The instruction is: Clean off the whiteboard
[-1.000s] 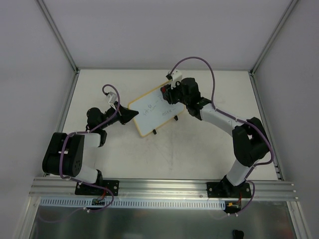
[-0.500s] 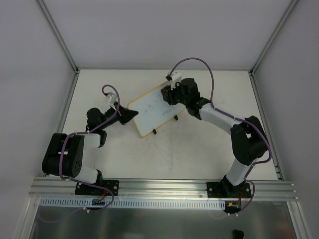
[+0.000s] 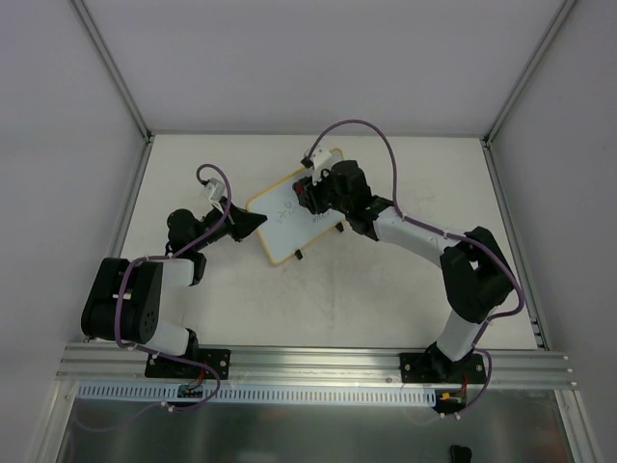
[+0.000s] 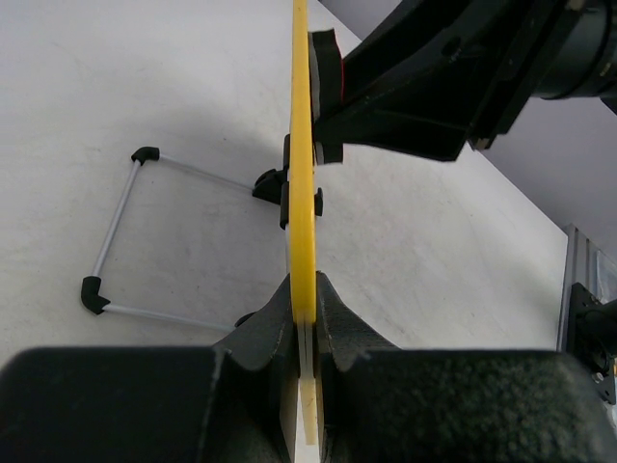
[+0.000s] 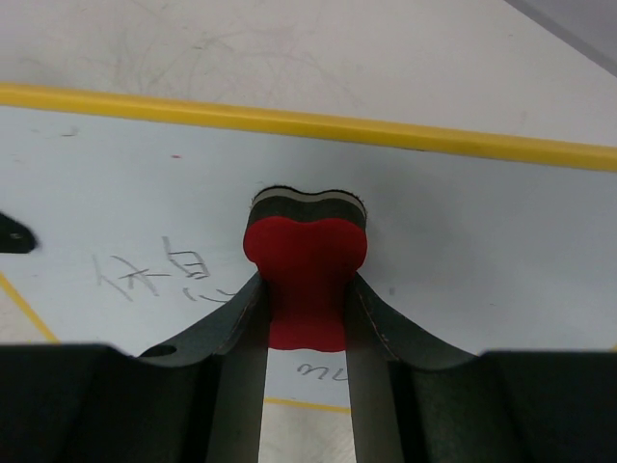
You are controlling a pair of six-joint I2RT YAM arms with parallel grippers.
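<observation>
Lobed red eraser [image 5: 304,280] (dark felt face) meets the smooth whiteboard [image 5: 501,222] — yellow-rimmed.

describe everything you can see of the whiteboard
The whiteboard is small and white, with a thin yellow frame, rounded corners and black feet, set skewed on the table. Faint dark scribbles show on it. The left gripper is shut on its edge; the red eraser in the right gripper presses its face.

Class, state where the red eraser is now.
In the right wrist view, the red eraser sits clamped in the right gripper, pressed against the whiteboard beside the scribbles.
</observation>
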